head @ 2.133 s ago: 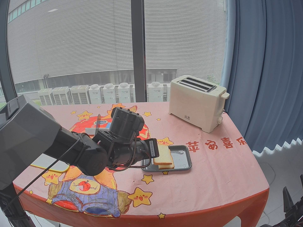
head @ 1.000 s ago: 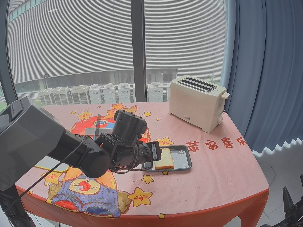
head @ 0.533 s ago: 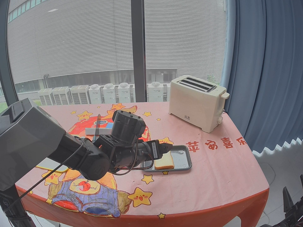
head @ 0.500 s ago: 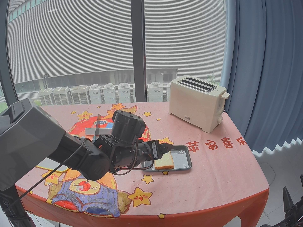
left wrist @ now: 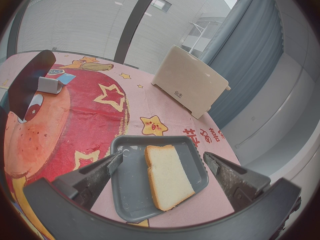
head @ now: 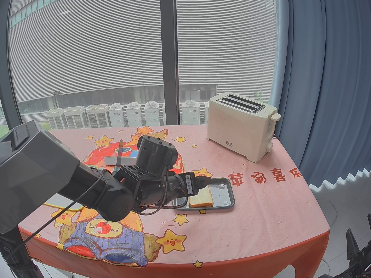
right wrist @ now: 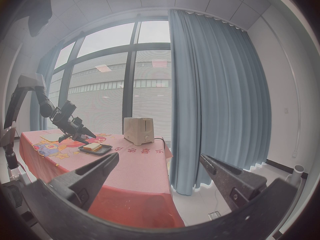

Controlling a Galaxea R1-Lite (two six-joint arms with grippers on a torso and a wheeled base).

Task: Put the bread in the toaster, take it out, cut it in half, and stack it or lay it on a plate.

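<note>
Head view high, facing down across table (head: 270, 213) toward window (head: 96, 39), left wrist view close above tray (left wrist: 131, 187), right wrist view far off beside table, all sharing toaster (head: 240, 127).

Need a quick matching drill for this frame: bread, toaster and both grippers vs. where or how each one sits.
Column A
1. bread
2. toaster
3. left gripper
4. right gripper

Column B
a. open, well off the table
b. upright by the curtain
c. flat in the grey tray
d. open, right at the tray

Pairs: 1-c, 2-b, 3-d, 4-a
</note>
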